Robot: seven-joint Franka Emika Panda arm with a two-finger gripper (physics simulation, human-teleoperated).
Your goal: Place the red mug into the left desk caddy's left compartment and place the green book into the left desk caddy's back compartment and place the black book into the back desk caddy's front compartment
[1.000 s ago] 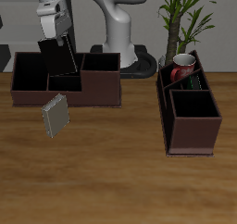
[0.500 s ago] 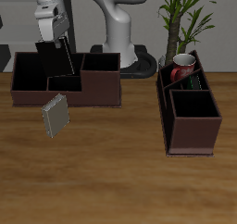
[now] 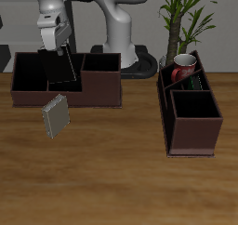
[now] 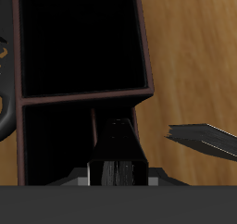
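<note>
My gripper hangs over the back desk caddy and is shut on the top edge of the black book. The book stands tilted, its lower end just above one of that caddy's compartments. In the wrist view the black book shows edge-on below my gripper, over the caddy's dark compartments. In the left desk caddy, the red mug sits in the farthest compartment, and the green book lies just in front of it.
A grey book stands on the table in front of the back caddy, and its edge shows in the wrist view. A potted plant stands behind the left caddy. The robot's base is between the two caddies.
My gripper has come down with the black book, so the book now hangs lower over the back caddy's compartment. The mug, the green book and the grey book have not moved.
</note>
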